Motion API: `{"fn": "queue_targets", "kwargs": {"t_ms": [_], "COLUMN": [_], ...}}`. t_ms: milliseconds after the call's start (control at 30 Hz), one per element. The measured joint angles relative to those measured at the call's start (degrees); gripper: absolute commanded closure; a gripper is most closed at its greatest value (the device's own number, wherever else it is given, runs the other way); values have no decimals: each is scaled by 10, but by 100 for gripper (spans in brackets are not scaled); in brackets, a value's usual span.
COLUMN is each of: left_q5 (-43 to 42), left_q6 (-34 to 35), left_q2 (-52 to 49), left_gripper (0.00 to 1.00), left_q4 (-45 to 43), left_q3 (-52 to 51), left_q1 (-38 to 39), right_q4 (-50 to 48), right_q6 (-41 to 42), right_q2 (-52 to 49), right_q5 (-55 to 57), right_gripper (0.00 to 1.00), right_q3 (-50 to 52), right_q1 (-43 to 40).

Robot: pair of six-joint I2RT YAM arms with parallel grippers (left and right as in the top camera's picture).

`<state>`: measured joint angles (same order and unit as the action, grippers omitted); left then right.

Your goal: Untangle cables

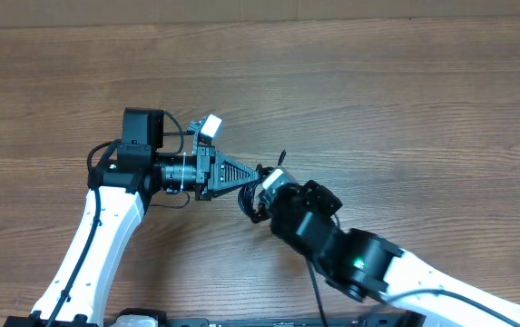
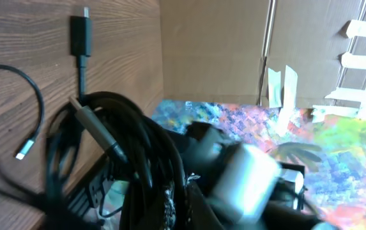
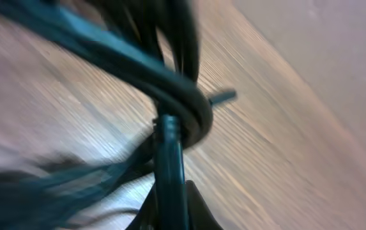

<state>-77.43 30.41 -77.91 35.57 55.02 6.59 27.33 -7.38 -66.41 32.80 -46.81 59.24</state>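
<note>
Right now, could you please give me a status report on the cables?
Left pincer shut, right pincer shut. Cables bunched between them, tangled. No obstruction seen.

Black cables (image 2: pixel 80 69), brown wood-grain table (image 1: pixel 377 91).

No lettering, label, brand or number is legible anywhere: not on the thin black cables (image 2: pixel 80 38), the white-and-black robot arms (image 1: pixel 105 227), the brown wooden table (image 1: pixel 377 91), or the multicoloured painted sheet (image 2: pixel 336 160) at three o'clock in the left wrist view.
</note>
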Motion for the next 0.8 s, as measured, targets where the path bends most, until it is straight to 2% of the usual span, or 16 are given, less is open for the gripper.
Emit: {"fn": "queue_targets", "kwargs": {"t_ms": [200,333,567,800], "left_q5": [38,42,23,-15], "left_q6": [-6,-6,-8,-8], "left_q2": [0,0,0,0], "left_gripper": [96,96,96,96], "left_q4": [0,-21,-40,-42], "left_q3": [0,0,0,0], "left_q1": [0,0,0,1], "right_q4": [27,30,-14,-99], "right_q6": [64,85,113,131], "right_q2": [115,139,80,-17], "right_q5": [-131,-211,-286,-292], "right_gripper": [96,96,96,94], "right_q3": [0,0,0,0], "right_q1": [-2,-3,-3,-10]}}
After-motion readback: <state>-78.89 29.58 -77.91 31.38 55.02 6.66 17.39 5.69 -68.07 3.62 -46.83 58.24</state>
